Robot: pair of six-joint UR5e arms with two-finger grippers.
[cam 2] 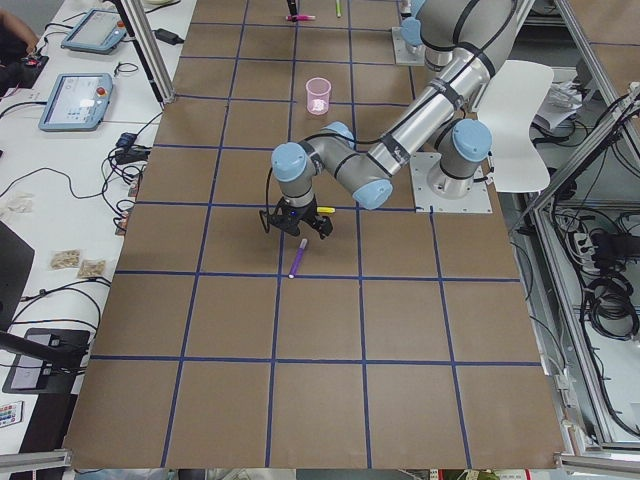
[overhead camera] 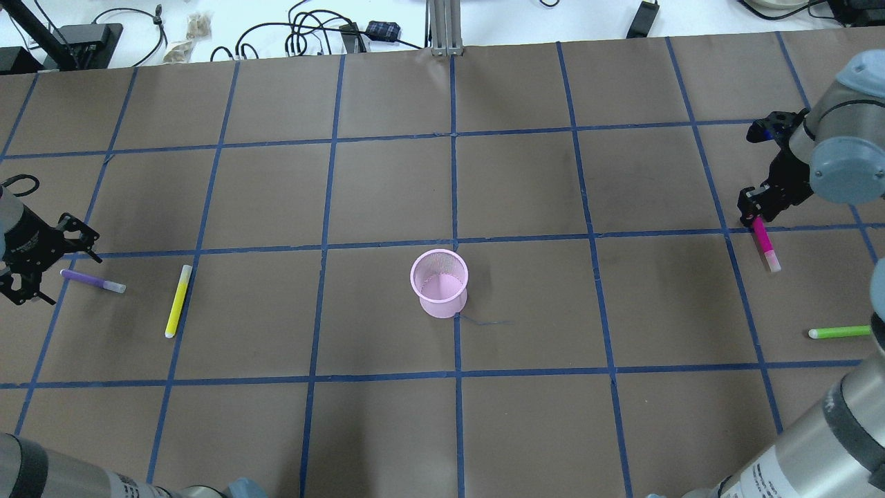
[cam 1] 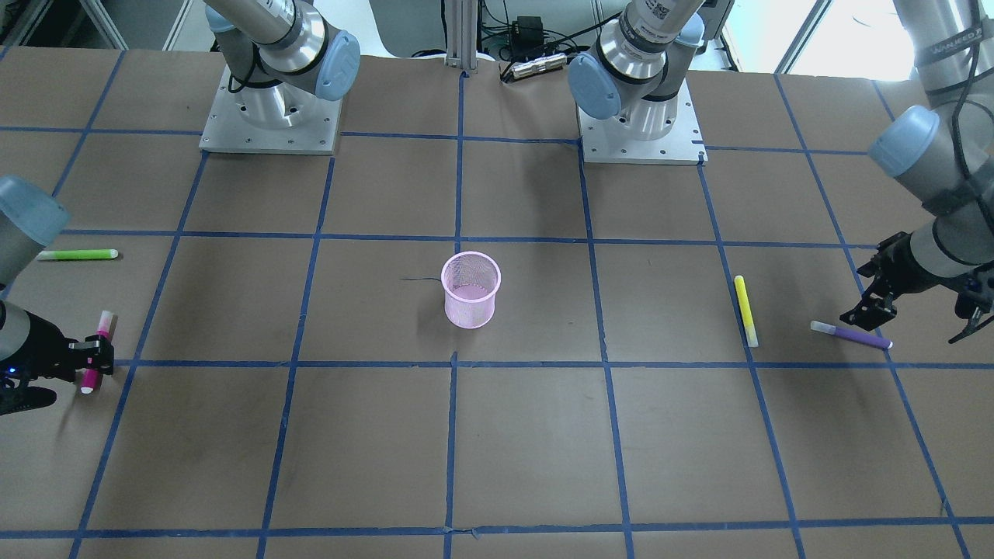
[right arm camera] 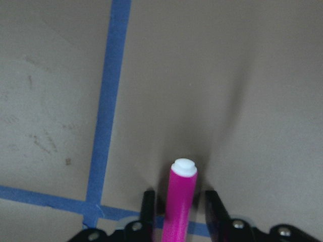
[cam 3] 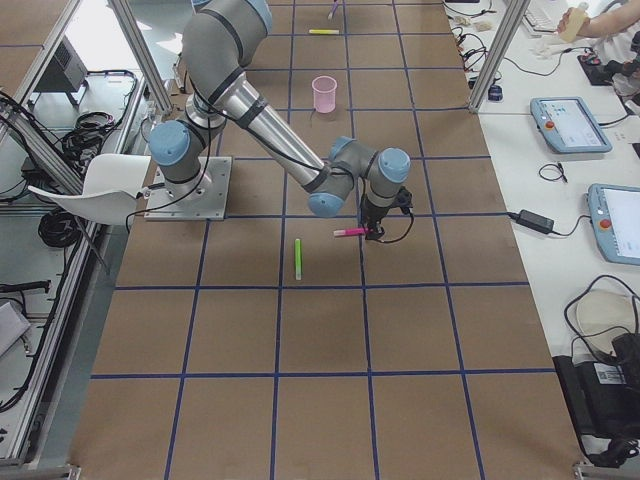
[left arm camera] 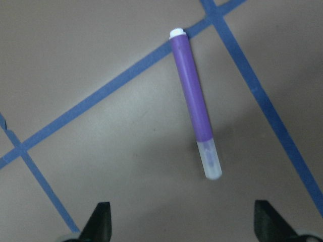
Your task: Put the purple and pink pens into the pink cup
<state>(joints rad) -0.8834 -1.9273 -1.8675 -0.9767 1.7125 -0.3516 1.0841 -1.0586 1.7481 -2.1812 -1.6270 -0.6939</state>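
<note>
The pink mesh cup (cam 1: 470, 291) stands upright at the table's middle, also in the overhead view (overhead camera: 440, 283). The purple pen (overhead camera: 92, 281) lies flat on the table; in the left wrist view (left arm camera: 194, 106) it is centred ahead of the fingertips (left arm camera: 101, 222). My left gripper (overhead camera: 55, 270) is open above the pen's end, apart from it. My right gripper (overhead camera: 750, 211) is closing on the pink pen (overhead camera: 764, 242) near one end. The right wrist view shows that pen (right arm camera: 181, 196) between the fingers (right arm camera: 148, 212), with a shadow on the table behind.
A yellow pen (overhead camera: 178, 301) lies right of the purple pen. A green pen (overhead camera: 839, 332) lies near the right arm. Blue tape lines grid the brown table (overhead camera: 525, 194). Both arm bases (cam 1: 268, 116) stand at the robot's side.
</note>
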